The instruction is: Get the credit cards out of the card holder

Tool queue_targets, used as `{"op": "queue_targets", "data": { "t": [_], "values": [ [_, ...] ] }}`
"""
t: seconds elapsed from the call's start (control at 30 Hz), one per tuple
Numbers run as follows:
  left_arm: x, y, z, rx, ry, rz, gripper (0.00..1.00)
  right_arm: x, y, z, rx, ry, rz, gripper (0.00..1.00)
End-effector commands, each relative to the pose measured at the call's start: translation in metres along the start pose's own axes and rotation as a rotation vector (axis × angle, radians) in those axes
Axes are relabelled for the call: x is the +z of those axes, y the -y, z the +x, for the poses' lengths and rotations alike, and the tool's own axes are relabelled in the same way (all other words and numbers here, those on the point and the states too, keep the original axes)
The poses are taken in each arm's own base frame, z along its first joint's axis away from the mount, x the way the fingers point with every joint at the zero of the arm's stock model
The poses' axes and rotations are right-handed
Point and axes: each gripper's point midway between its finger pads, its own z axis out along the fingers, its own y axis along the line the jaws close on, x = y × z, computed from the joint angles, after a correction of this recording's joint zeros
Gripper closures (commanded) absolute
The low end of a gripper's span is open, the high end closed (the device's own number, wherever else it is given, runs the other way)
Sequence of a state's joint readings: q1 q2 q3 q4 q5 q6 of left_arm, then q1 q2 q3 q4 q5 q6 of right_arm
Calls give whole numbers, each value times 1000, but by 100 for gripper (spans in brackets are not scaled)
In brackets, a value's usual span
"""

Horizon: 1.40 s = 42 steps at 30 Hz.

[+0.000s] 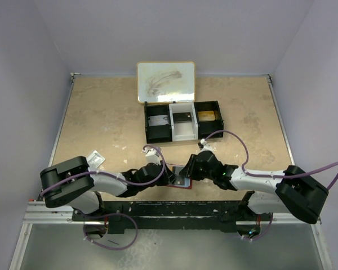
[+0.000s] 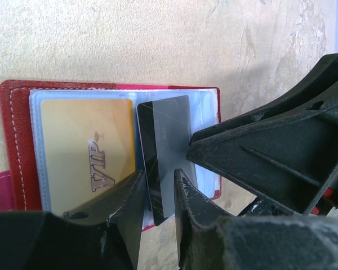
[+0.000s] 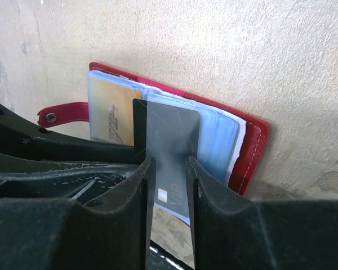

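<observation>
Fingers of the left gripper (image 2: 158, 180) and the right gripper (image 3: 169, 163) are held narrowly apart astride a grey card (image 3: 172, 132) half out of the open card holder (image 3: 253, 140), laid near on the surface (image 1: 101, 124); grip cannot be told.

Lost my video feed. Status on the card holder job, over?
Left fingers and right fingers narrowly apart over the grey card. Card holder open on table, grey card partly out, gold card sleeved. Nothing blocking.

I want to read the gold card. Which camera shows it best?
Left wrist: the gold card shows nearly whole, VIP readable. Right wrist shows a slanted part behind the dark card. Top: too small to tell.
</observation>
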<state>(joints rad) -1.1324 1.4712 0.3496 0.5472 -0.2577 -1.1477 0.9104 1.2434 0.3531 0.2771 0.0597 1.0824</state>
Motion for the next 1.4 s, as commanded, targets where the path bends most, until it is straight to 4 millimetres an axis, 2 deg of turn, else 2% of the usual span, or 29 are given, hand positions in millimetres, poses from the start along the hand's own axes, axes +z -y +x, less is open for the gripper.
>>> {"op": "queue_targets", "data": {
  "t": [0.0,0.27,0.6,0.73,1.03,1.37],
  "values": [
    [-4,13,-11,-54,46,67,78,0,32,19,-9,-56,102,69],
    [-7,36,-16,-124,66,196,81,0,33,22,6,-62,93,69],
    [-6,43,-13,-183,60,267,84,1,34,26,19,-71,80,68],
    [-6,46,-13,-186,59,281,88,1,35,27,21,-73,81,68],
    [-9,37,-14,-190,70,257,100,2,43,28,26,-71,110,68],
    [-15,24,-18,-151,89,194,100,2,49,26,29,-59,141,66]
  ]
}}
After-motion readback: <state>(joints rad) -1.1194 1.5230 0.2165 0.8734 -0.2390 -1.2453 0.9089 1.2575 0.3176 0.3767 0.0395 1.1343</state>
